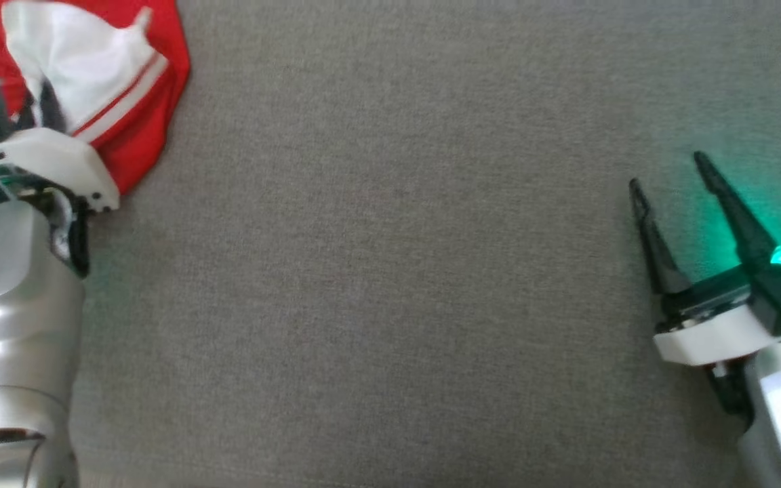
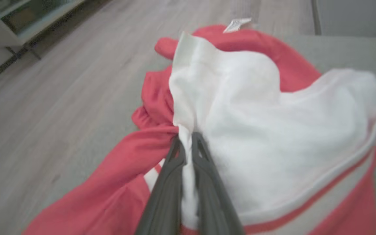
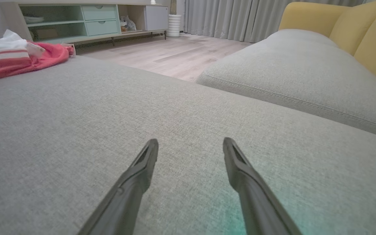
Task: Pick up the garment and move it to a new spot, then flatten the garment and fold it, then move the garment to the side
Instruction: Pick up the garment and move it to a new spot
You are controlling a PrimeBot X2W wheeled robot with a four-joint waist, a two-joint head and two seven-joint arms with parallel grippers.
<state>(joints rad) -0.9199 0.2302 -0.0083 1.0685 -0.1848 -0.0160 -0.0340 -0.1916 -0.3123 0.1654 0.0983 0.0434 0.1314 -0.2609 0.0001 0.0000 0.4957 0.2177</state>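
Grey sofa cushion [image 1: 390,271] is carrying the red-and-white garment [image 2: 256,130], which is lying crumpled at its far left corner; in the head view the frame is cutting off the garment's top and the left forearm [image 1: 11,305] is covering its near edge. Left gripper [image 2: 186,138] is pinching a fold of white fabric, fingers almost together with only cloth between them, and blur is softening that wrist view. Right gripper [image 1: 666,169] is hovering well apart on the right over bare cushion, fingers spread wide and gripping nothing.
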